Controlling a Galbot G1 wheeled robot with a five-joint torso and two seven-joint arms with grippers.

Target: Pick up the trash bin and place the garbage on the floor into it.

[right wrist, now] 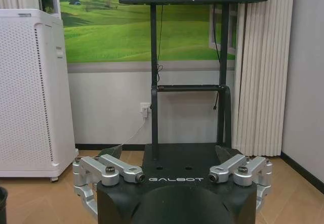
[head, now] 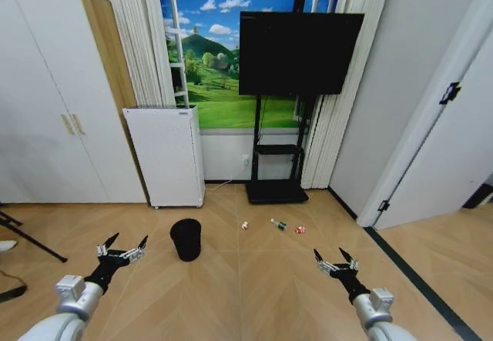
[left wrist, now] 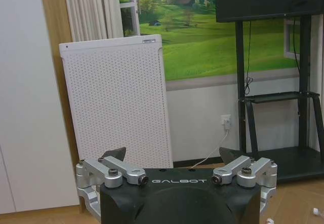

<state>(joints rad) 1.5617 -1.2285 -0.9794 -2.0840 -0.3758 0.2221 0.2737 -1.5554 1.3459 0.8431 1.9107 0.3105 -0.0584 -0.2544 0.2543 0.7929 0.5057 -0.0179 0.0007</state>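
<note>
The trash bin point(head: 186, 239), small, black and round, stands upright on the wooden floor. To its right lies the garbage: a red-and-white piece point(head: 244, 225), a small green bottle point(head: 278, 224) and another red-and-white piece point(head: 300, 229). My left gripper point(head: 128, 239) hovers open a short way left of the bin, apart from it. Out on the right, my right gripper point(head: 331, 253) is open too, nearer to me than the litter. Both wrist views show spread, empty fingers: left gripper point(left wrist: 174, 155), right gripper point(right wrist: 168, 153).
A white perforated appliance point(head: 166, 156) stands against the wall behind the bin. The black TV stand base point(head: 276, 191) sits behind the litter. Wardrobe doors point(head: 46, 125) line the left side, with a black tripod leg point(head: 31, 241) below them. A door point(head: 454, 148) is at right.
</note>
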